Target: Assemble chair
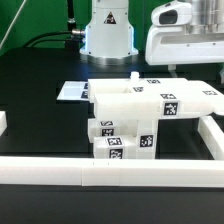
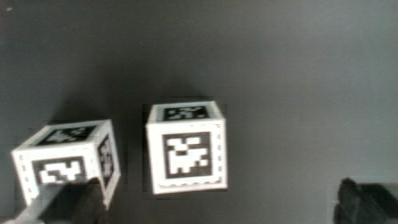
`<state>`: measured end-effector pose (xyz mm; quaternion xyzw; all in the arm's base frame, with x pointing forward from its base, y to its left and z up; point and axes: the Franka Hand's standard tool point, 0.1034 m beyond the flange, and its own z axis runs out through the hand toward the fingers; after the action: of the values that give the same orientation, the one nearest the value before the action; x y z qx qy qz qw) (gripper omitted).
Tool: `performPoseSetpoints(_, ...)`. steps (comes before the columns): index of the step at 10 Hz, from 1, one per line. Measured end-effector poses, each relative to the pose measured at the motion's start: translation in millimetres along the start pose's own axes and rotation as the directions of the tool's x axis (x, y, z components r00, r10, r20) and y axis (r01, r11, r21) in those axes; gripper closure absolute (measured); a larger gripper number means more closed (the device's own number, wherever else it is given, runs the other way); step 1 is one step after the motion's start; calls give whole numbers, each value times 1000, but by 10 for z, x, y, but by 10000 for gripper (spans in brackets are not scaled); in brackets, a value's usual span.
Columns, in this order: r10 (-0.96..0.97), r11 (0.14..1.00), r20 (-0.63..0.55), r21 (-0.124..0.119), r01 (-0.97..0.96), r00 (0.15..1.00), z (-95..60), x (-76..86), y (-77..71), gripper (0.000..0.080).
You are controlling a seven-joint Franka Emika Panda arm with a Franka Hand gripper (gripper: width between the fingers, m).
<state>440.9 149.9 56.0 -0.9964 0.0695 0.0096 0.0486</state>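
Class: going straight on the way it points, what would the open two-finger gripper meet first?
Probably the small white plastic block with black-and-white tags central in the wrist view; depth is unclear, so perhaps the black table beside it.

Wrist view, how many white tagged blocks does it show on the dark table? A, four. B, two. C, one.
B: the middle block and the corner block stand apart on the dark table, and no other block shows.

so the arm (image 1: pixel 108 30) stands at the back, gripper (image 2: pixel 210 203) pointing straight down, jaws spread wide, gripping nothing, dark fingertips (image 2: pixel 366 196) just poking into the wrist view
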Motion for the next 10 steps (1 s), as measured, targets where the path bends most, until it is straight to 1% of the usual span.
performPoseSetpoints(4, -4, 1000, 1, -1, 4, 1000, 9, -1, 11, 151)
performPoseSetpoints(6, -5, 1000, 9, -6, 6, 1000, 61, -15, 27, 151)
performPoseSetpoints(10, -6, 1000, 16, -9, 6, 1000, 106, -21, 24, 151)
